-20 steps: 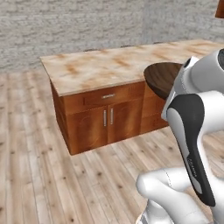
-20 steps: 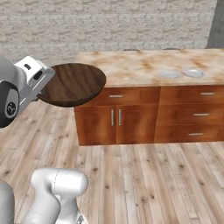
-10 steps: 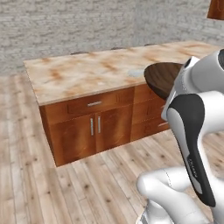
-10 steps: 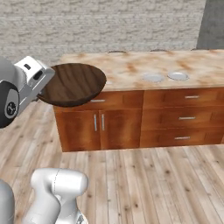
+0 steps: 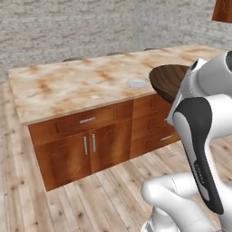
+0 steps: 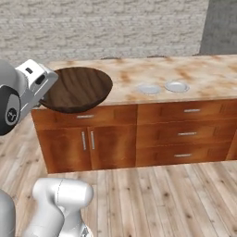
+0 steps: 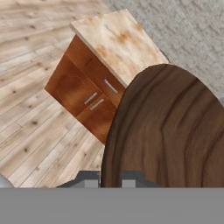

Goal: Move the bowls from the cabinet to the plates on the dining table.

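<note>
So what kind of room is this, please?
Probably a kitchen or dining area: a long island with a marbled stone top over wooden drawers, two small white plates on it, and a brown bowl in the gripper.

Wood-grained, matt dark brown bowl (image 6: 77,89); marbled beige-orange stone top on dining table (image 6: 203,76), reddish wooden base, silvery metal handles (image 6: 87,140); smooth white plates (image 6: 163,87); rough grey brick wall (image 5: 68,25).

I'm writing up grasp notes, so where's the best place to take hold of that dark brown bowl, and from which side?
By its rim, from the side, one finger inside and one outside the thin wall. The dark brown bowl is wide and shallow, too broad to span. The gripper already pinches its near rim this way.
</note>
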Available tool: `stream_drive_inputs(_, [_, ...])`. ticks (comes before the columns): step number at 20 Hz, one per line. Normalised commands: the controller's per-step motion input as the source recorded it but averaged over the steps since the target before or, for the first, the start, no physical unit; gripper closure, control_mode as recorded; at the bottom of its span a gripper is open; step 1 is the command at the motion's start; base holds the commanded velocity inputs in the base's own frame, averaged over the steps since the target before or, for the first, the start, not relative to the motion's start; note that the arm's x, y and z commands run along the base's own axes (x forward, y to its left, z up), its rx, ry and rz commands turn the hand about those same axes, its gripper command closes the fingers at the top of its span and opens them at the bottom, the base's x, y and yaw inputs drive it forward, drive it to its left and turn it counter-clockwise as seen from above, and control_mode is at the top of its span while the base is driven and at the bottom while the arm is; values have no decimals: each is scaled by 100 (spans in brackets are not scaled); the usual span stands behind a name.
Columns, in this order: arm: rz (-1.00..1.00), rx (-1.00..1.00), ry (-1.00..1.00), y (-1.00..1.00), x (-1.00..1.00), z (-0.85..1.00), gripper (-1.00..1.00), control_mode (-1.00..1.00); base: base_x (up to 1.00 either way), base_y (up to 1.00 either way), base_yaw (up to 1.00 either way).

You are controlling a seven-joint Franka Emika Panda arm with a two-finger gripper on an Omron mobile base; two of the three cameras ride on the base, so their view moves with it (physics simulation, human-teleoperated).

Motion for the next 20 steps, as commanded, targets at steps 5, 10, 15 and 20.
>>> stream_drive_inputs(5, [0,0,0,0,0,0,100,100,70,-37,-5])
stream_drive_inputs(10, [0,0,0,0,0,0,100,100,75,-41,-3])
stream_drive_inputs(15, [0,0,0,0,0,0,100,100,75,-39,-3])
stream_drive_inputs(20, [0,0,0,0,0,0,100,100,71,-38,-2])
